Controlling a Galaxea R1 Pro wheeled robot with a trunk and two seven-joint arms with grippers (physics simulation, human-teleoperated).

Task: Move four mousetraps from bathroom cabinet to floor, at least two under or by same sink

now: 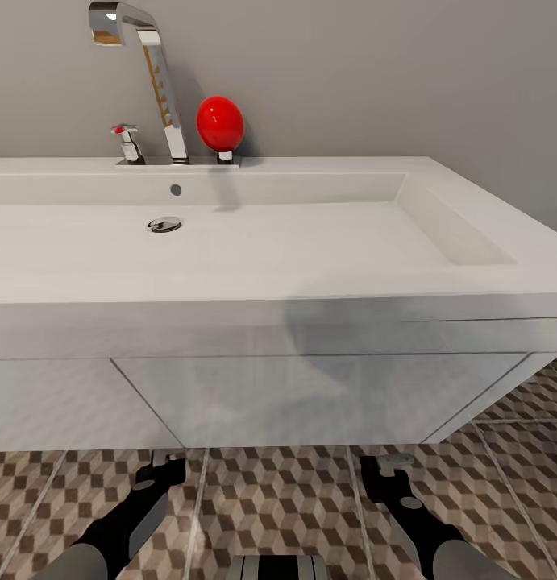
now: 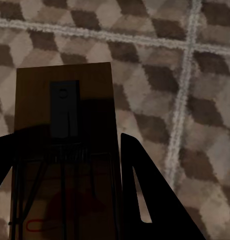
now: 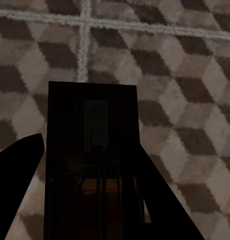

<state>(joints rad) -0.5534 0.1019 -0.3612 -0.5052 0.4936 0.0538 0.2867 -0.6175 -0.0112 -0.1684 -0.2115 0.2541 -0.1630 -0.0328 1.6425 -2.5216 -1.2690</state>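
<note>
The white sink (image 1: 254, 242) spans most of the head view, its front edge overhanging a pale vanity (image 1: 310, 399) whose lower edge stops above the bathroom floor (image 1: 286, 499), leaving a strip of patterned tile open in front. A chrome tap (image 1: 153, 76) and a red ball (image 1: 220, 123) stand at the back rim against the grey wall.

Both arms reach forward low over the tiles, well apart, with bare floor between them. The left hand (image 1: 167, 463) is clamped on a mousetrap (image 2: 65, 150): in the left wrist view the wooden board sits between the dark fingers (image 2: 155, 200), its far edge jutting out over the tile, grout lines beyond it. The right hand (image 1: 384, 467) likewise grips a second mousetrap (image 3: 92, 160), board edges flanked by both fingers (image 3: 17, 180), above the tile.
</note>
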